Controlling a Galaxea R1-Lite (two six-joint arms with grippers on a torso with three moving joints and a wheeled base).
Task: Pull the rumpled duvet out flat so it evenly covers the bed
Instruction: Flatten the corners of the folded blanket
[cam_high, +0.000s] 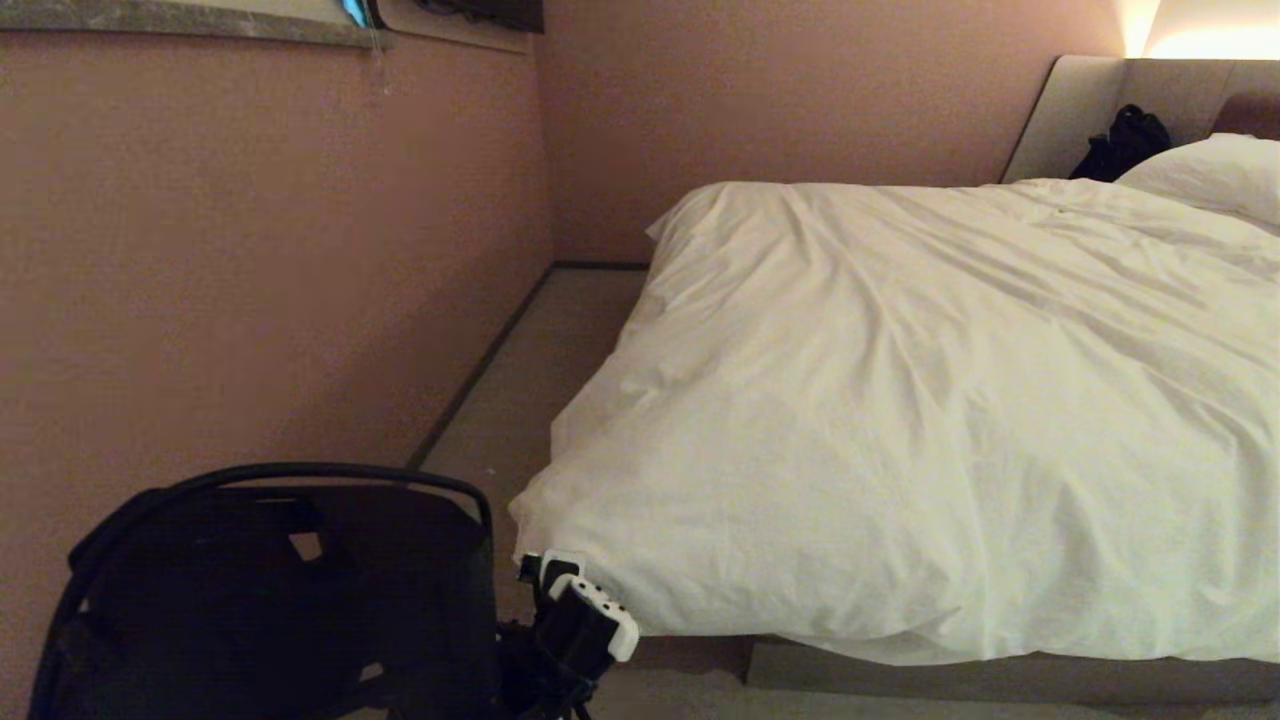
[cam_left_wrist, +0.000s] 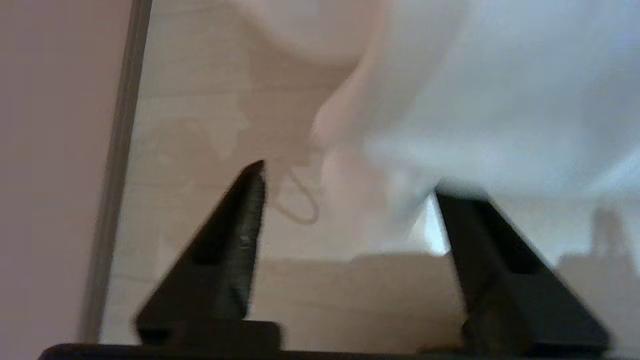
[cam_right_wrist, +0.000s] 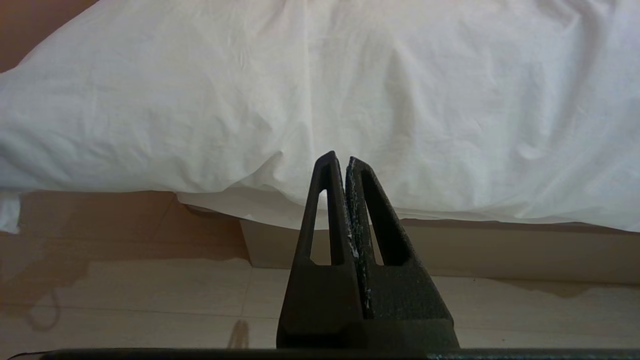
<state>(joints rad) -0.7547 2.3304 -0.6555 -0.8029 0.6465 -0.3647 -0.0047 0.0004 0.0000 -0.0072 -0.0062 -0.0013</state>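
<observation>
Duvet (cam_high: 930, 400) lies spread over the bed (cam_high: 1000, 675), white and a bit wrinkled, with its edge hanging down the side. Left gripper (cam_left_wrist: 345, 185) sits low by the near corner with its two fingers (cam_left_wrist: 240, 235) wide apart, holding nothing. Right gripper (cam_right_wrist: 345, 165) is closed tight and empty, well above the floor, facing the hanging edge.

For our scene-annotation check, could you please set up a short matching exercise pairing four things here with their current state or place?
Things:
1. left gripper
2. right gripper
3. duvet
4. black bag

States or places:
A. fingers pressed together
B. against the headboard, beside the pillow
C. fingers spread, at the duvet's near corner
D. spread over the bed, creased

Pairs: 1-C, 2-A, 3-D, 4-B
</observation>
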